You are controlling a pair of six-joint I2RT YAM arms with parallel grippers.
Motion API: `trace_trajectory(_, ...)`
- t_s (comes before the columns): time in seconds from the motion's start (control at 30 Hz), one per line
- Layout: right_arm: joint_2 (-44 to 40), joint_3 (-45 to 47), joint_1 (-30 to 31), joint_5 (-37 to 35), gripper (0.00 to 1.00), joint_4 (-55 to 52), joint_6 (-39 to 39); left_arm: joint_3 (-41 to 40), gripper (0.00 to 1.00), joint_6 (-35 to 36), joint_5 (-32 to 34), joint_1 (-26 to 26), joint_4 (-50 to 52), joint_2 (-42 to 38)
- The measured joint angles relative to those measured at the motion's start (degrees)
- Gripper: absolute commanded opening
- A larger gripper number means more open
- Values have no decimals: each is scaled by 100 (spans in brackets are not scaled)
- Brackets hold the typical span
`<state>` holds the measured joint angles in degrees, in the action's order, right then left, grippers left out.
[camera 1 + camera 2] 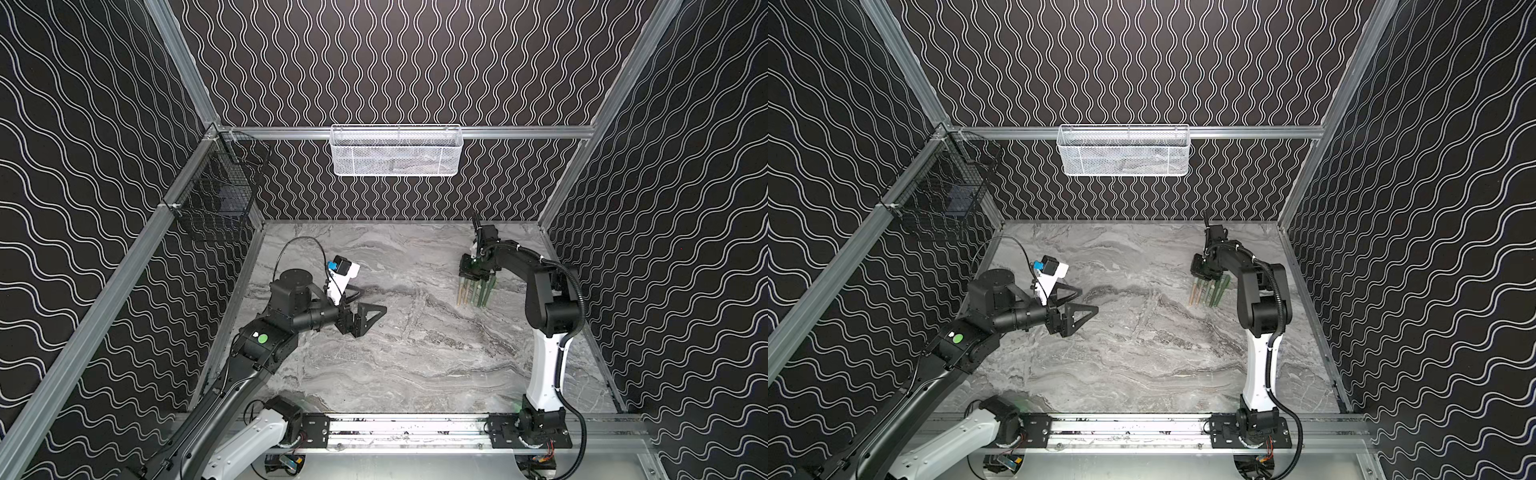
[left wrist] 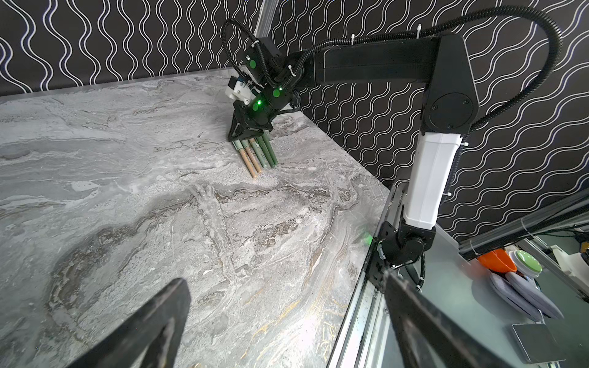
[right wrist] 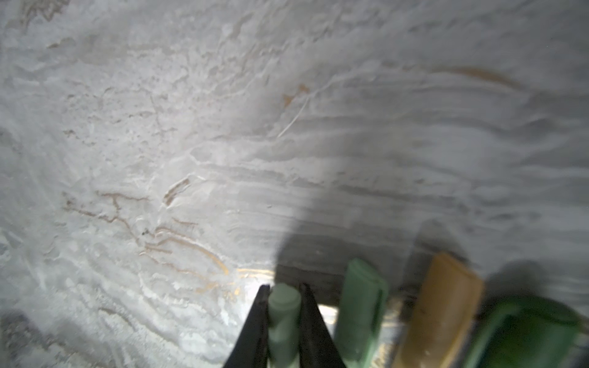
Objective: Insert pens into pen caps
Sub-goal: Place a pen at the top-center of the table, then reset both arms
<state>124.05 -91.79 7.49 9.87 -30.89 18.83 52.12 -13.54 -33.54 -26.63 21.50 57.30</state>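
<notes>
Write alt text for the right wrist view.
The right gripper pinches the end of a pale green pen between its black fingers. Beside it lie a green pen, a tan-orange pen and a blurred dark green pen, all on a grey marble table.

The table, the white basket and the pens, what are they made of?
The table looks like polished grey marble or a printed imitation: swirling veins, soft shine. The white basket looks like painted metal mesh: you see through its holes. The pens look like matte plastic, smooth and evenly coloured.
</notes>
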Motion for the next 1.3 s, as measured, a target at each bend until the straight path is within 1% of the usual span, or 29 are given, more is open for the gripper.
trace_trajectory(0.17, -7, -188, -4, -87, 32, -28, -24, 0, 99, 0, 0, 0, -9, 37)
trace_trajectory(0.47, -223, -251, -2, -98, 41, -87, -66, -7, 99, -9, 0, 0, -114, 57)
trace_trajectory(0.67, -702, -170, 0, -98, 50, -79, -197, -7, 99, -9, 24, 0, -72, 269)
trace_trajectory(0.8, -1132, 153, 2, -153, 60, 42, -343, -7, 99, -7, 114, 0, -66, 317)
trace_trajectory(0.87, -1436, 487, 2, -168, 67, 181, -472, 17, 99, -4, 339, 0, 7, 387)
trace_trajectory(0.93, -1843, 946, 7, -219, 79, 446, -605, 83, 99, -2, 680, 0, 168, 514)
trace_trajectory(1.03, -2437, 1639, 7, -387, 88, 929, -831, 168, 99, 20, 1268, 0, 356, 732)
trace_trajectory(1.17, -3062, 2479, 7, -822, 91, 1582, -1082, 186, 99, 24, 2142, 2, 553, 1047)
trace_trajectory(1.3, -3545, 3375, 7, -1475, 92, 2391, -1231, 76, 98, 94, 3064, 7, 470, 1259)
